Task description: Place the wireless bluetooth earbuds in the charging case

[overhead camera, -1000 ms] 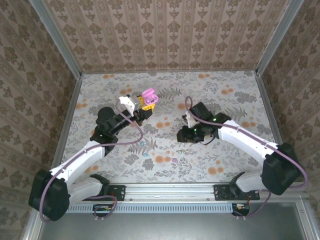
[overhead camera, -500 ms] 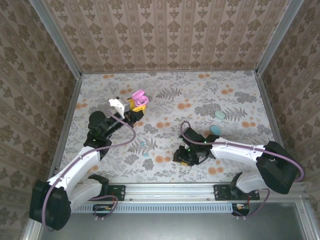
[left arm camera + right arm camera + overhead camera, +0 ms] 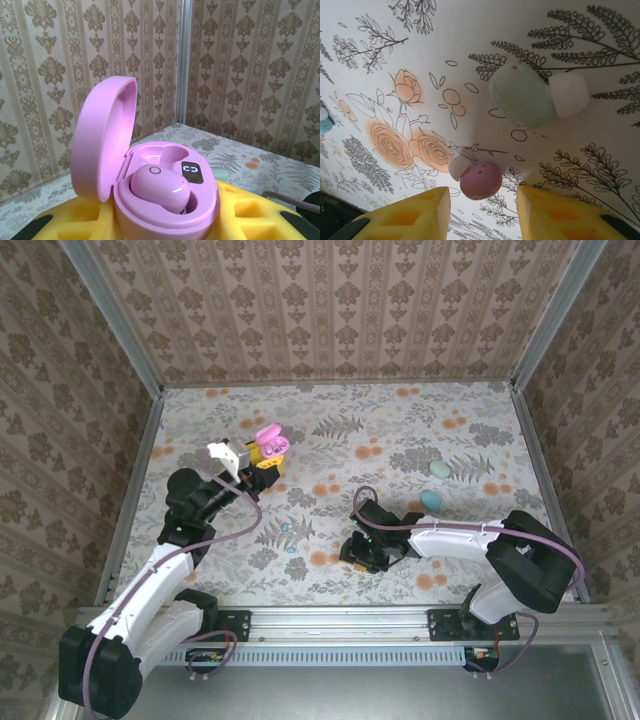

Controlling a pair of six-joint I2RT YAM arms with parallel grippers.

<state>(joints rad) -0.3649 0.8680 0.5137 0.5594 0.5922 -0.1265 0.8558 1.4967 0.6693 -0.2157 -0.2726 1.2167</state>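
One pink case (image 3: 102, 145) tight between left fingers (image 3: 70, 220); right fingers (image 3: 430, 205) apart over pink earbud (image 3: 480, 180)

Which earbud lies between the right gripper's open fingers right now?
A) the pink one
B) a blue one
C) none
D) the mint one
A: the right wrist view shows the pink earbud between the fingers of the right gripper; the mint earbud lies beyond them.
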